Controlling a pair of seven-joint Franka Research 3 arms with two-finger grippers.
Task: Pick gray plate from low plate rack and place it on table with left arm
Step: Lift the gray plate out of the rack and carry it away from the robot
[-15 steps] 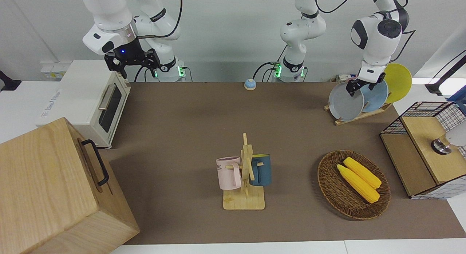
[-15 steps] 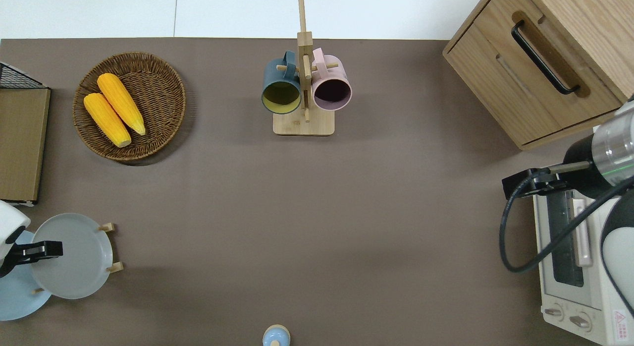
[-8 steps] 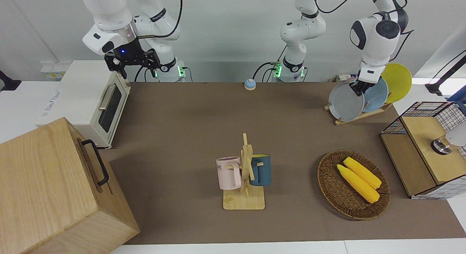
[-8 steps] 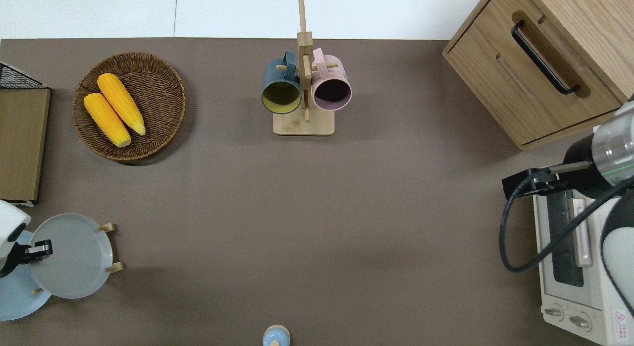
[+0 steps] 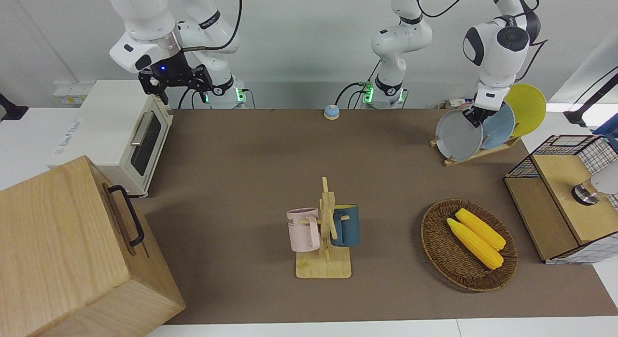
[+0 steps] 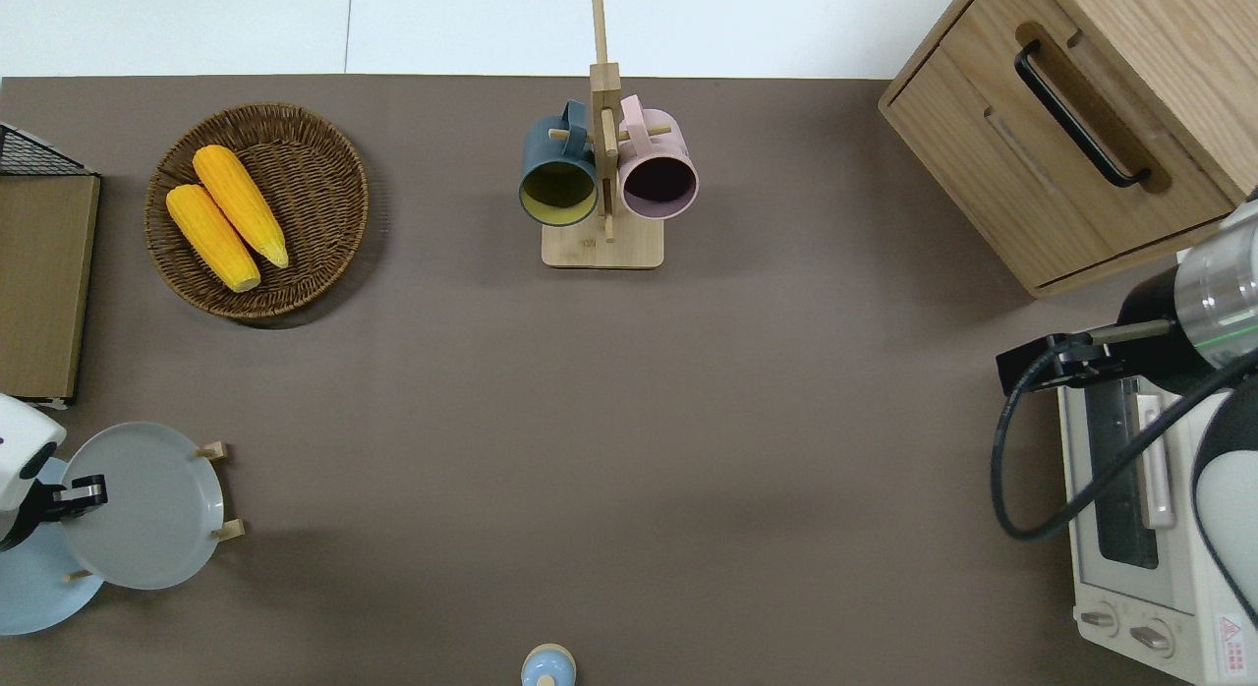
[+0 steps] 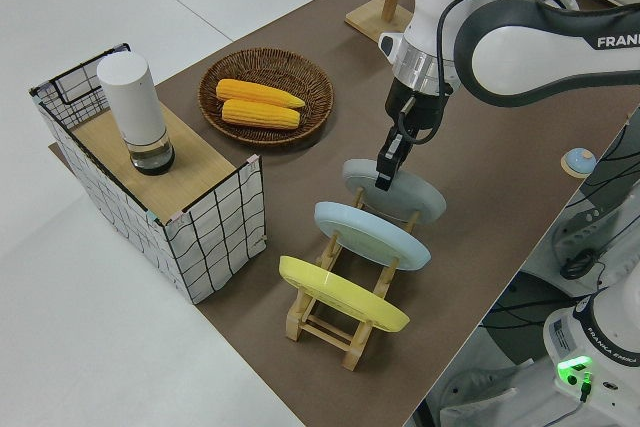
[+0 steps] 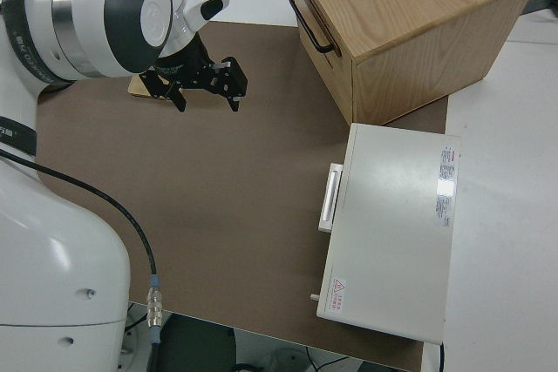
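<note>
- The gray plate (image 5: 458,134) stands tilted in the low plate rack (image 5: 475,154), in the slot farthest from the robots, at the left arm's end of the table (image 5: 251,182).
- The left gripper (image 7: 386,170) sits at the plate's upper rim, its fingers closed on that rim; the plate's lower edge is still in the rack.
- In the overhead view the same gripper (image 6: 74,492) meets the plate (image 6: 147,506) at the edge nearest the table's end.
- A sky-blue plate (image 7: 372,234) stands in the next slot, nearer to the robots, and a yellow plate (image 7: 343,294) in the slot after that.
- A wicker basket (image 5: 468,244) with two corn cobs (image 5: 475,237) lies farther from the robots than the rack.
- A mug tree (image 5: 324,240) stands near the middle of the table, a pink mug (image 5: 304,229) and a dark blue mug (image 5: 346,225) hanging from it.
- The right arm is parked; its gripper (image 8: 202,84) has its jaws spread wide with nothing between them.
- At the right arm's end of the table are a white toaster oven (image 5: 118,134) and a wooden drawer box (image 5: 72,250).
</note>
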